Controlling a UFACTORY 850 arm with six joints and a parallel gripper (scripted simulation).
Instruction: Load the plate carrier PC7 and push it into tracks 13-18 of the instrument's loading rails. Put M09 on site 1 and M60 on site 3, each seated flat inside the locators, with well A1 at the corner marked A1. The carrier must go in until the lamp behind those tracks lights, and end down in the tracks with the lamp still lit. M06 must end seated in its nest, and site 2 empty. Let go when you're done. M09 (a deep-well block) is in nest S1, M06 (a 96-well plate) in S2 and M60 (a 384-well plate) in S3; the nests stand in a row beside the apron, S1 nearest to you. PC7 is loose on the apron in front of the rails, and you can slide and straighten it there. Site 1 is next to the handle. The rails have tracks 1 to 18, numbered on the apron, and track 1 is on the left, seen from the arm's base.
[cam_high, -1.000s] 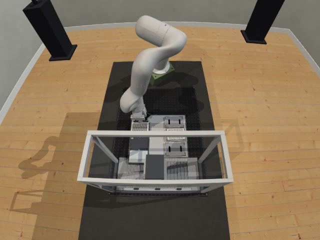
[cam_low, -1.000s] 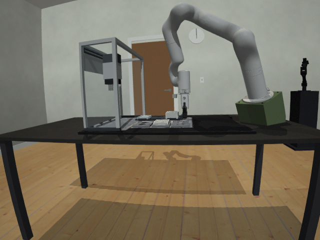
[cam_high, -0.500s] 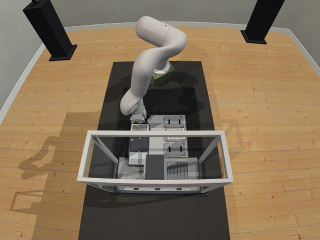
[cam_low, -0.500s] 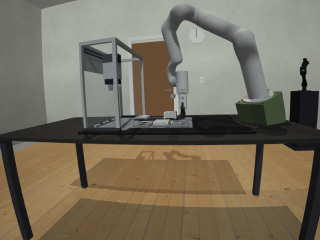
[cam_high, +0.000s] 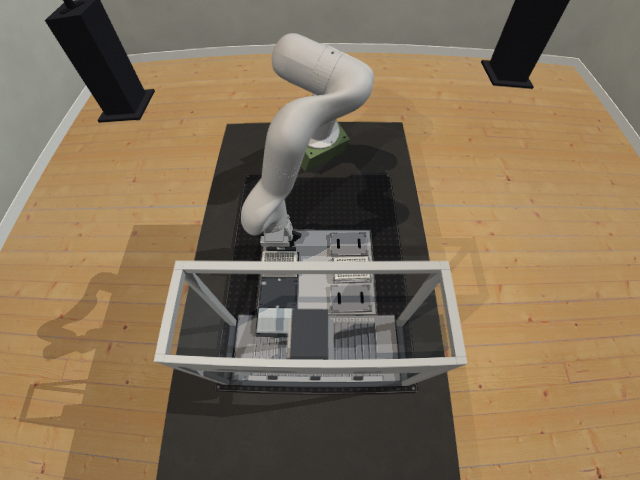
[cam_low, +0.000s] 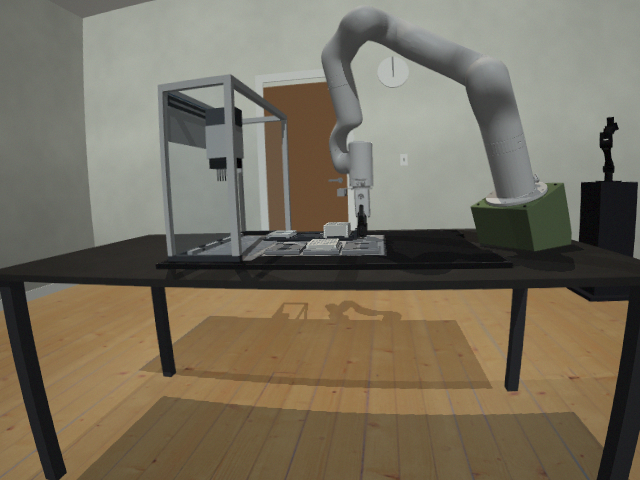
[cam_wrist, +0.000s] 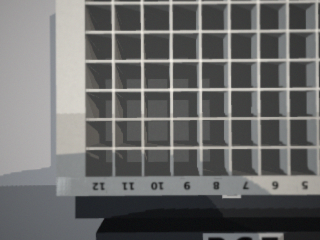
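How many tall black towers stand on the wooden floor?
2. One black tower in the top view's upper left, a second black tower upper right. More may stand outside the picture.
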